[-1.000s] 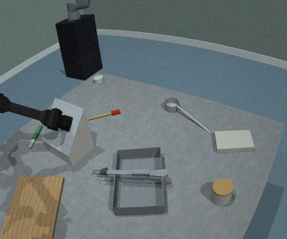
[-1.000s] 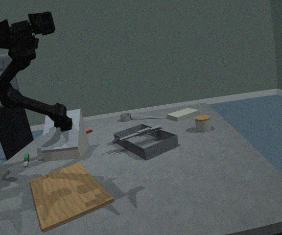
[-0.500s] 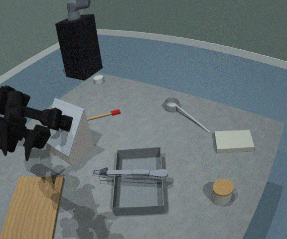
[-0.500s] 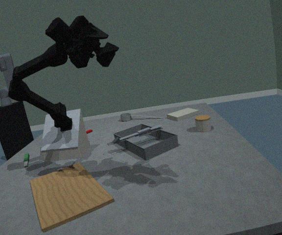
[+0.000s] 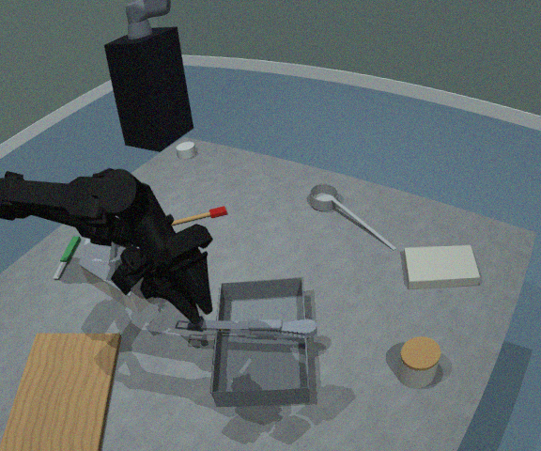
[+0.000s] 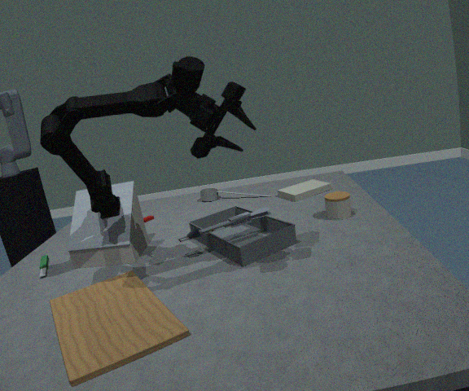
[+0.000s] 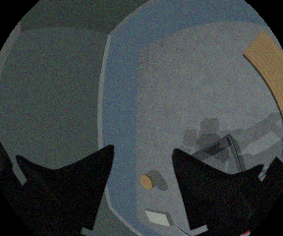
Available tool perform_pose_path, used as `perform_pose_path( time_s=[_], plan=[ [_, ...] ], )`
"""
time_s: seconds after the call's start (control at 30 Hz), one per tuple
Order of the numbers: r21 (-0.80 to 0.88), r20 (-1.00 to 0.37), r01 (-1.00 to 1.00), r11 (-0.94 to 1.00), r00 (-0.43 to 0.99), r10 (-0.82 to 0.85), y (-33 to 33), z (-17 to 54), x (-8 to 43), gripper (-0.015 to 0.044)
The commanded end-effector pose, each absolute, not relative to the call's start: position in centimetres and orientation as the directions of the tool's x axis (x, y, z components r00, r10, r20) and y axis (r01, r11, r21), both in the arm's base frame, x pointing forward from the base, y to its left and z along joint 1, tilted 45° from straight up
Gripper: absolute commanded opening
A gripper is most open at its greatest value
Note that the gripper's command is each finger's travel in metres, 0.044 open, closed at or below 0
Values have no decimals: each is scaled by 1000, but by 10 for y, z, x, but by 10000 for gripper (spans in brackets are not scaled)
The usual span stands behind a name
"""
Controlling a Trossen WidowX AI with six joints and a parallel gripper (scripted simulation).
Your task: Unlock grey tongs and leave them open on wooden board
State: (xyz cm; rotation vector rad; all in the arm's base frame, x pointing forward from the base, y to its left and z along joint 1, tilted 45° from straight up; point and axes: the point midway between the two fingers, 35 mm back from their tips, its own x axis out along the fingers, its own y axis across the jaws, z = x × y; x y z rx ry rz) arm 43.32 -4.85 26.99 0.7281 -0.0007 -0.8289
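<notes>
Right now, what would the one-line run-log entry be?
phase: approach | black parallel-jaw gripper: open, empty, raised above table | grey metal tongs: locked shut, across grey roasting tin | wooden board: bare

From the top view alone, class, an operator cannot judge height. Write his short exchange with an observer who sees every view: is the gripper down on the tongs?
Operator: From above, the gripper seems to touch the tongs' end. Does it?
Observer: No. The exterior view shows the gripper high above the table, well clear of the tongs.
Operator: Are its fingers apart?
Observer: Yes. The wrist view shows its fingers with a bare gap between them.
Operator: Pointing down?
Observer: No, the exterior view shows them pointing more sideways than down.
</notes>
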Motion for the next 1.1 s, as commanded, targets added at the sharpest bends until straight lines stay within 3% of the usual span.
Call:
perform_pose_path(
  time_s=[0.0,0.2,0.4,0.53,1.07],
  plan=[
    [201,-387,808,553,585,-713,-44,196,429,260],
    [-419,-468,683,599,403,-787,-42,104,402,260],
    [-887,-425,94,452,214,-880,-47,25,349,260],
    [-895,-345,-347,279,145,-927,-52,-5,314,260],
    [-889,-342,-369,271,142,-929,-50,-9,314,260]
  ],
)
